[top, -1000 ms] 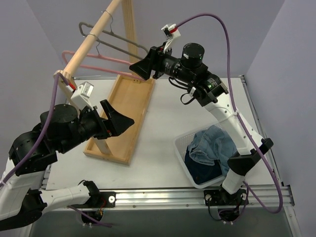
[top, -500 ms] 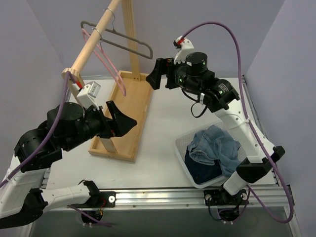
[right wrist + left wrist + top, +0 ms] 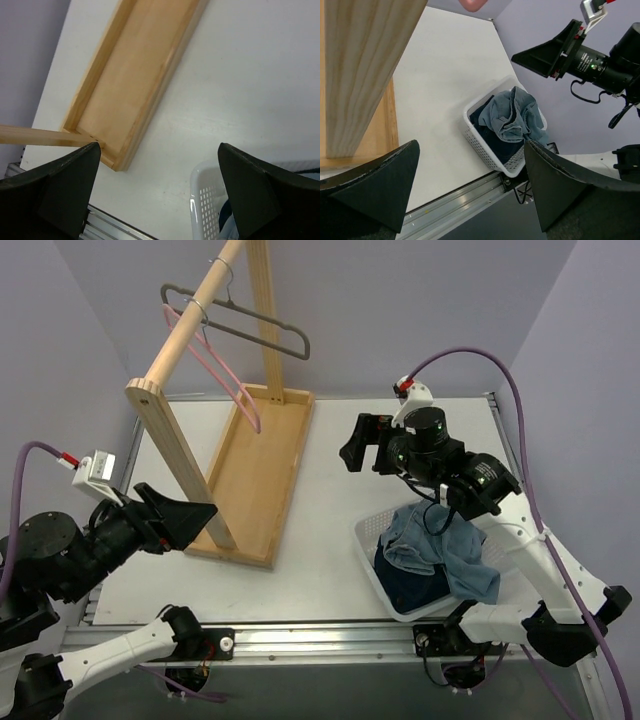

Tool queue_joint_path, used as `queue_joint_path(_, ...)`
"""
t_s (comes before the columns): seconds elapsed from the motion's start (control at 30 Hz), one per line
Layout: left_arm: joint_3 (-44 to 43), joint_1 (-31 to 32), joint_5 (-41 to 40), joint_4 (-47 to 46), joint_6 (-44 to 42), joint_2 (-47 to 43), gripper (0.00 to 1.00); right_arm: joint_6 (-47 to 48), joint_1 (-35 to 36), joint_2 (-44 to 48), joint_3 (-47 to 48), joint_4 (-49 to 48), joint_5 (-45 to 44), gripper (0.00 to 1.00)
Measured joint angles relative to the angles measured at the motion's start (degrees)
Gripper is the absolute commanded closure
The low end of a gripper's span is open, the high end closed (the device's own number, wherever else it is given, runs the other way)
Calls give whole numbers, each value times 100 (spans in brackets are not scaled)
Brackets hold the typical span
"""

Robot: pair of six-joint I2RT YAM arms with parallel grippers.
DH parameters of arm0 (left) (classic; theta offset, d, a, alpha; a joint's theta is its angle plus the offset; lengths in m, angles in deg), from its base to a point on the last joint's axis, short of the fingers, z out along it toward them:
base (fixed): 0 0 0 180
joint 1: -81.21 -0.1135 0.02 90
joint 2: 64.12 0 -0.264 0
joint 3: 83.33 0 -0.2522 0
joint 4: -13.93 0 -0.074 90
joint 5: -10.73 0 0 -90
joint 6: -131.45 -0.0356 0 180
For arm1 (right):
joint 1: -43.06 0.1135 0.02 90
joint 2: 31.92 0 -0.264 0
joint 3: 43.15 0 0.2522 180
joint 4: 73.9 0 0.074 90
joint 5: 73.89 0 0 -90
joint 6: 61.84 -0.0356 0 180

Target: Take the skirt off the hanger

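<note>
A grey hanger [image 3: 262, 322] and a pink hanger [image 3: 228, 375] hang bare on the wooden rail [image 3: 180, 325]. A light-blue denim garment [image 3: 432, 532] lies on darker blue cloth in the white basket [image 3: 366, 540]; I cannot tell which is the skirt. The garment [image 3: 512, 112] and the basket [image 3: 485, 142] also show in the left wrist view. My left gripper [image 3: 195, 512] is open and empty, high beside the rack's near post [image 3: 185, 465]. My right gripper [image 3: 352, 445] is open and empty, above the table just left of the basket.
The rack's wooden base tray [image 3: 255, 470] lies left of centre and also shows in the right wrist view [image 3: 132, 75]. The basket's corner [image 3: 205, 200] sits at that view's bottom right. The metal rail [image 3: 330, 635] runs along the table's near edge.
The right gripper has left the hangers and moved down and right, towards the basket. The left arm has pulled back to the left. The pink hanger has swung back under the rail.
</note>
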Motion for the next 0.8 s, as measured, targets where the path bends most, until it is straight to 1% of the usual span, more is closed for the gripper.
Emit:
queue_joint_path(0.13, 4, -2, 9, -249, -664, 81, 6, -343, -11, 175, -575, 249, -136, 0)
queue_joint_path(0.23, -74, -2, 127, -542, -1294, 271, 6, -468, -20, 234, -627, 461, -280, 0)
queue_joint_path(0.33, -227, -2, 442, -835, -1862, 568, 6, -540, -87, 385, -627, 581, -472, 0)
queue_joint_path(0.43, -190, -2, 970, -1207, -2256, 846, 6, -555, -240, 544, -627, 710, -581, 0)
queue_joint_path(0.53, 85, 17, 1390, -1488, -2448, 977, 6, -575, -415, 627, -625, 793, -599, 0)
queue_joint_path(0.67, 625, 203, 1593, -1690, -2538, 999, 6, -671, -483, 796, -695, 885, -599, 0)
queue_joint_path(0.73, 922, 330, 1591, -1825, -2533, 975, 6, -723, -483, 1047, -927, 850, -599, 0)
queue_joint_path(0.8, 1375, 413, 1561, -2041, -2500, 826, 6, -767, -470, 1475, -1410, 715, -595, 0)
